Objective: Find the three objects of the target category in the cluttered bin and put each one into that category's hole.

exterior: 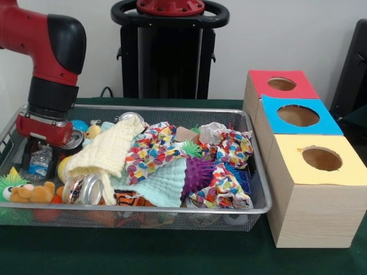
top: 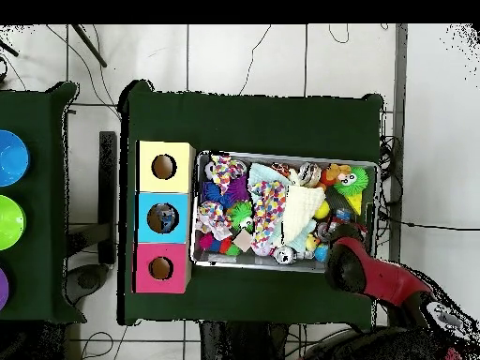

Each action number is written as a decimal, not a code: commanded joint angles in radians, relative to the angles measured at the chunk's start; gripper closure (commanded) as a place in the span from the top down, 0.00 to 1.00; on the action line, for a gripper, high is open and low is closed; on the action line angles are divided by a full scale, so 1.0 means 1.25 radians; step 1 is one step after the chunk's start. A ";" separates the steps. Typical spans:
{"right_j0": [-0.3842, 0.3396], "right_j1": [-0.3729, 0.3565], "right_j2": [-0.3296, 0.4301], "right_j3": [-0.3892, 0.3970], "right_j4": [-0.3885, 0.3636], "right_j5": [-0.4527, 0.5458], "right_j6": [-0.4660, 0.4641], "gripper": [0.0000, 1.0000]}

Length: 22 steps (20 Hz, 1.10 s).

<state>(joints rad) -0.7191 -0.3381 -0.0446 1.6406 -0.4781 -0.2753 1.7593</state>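
Left to right: red-and-black gripper (exterior: 41, 150) lowered into the silver wire-mesh bin (exterior: 259, 209), jaw state not discernible, directly over a small clear creased plastic bottle with blue label (exterior: 40, 162); round hole in blue-topped wooden box (exterior: 298, 116) at right.

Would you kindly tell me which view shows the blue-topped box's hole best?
The overhead view: it looks straight down the hole, showing its whole round outline. The front view shows it slanted, as a flattened oval.
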 commanded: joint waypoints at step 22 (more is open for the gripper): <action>-0.010 0.206 -0.002 0.029 0.090 -0.074 0.151 1.00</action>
<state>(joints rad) -0.6977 -0.2616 -0.1112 1.6432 -0.4117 -0.5260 1.7593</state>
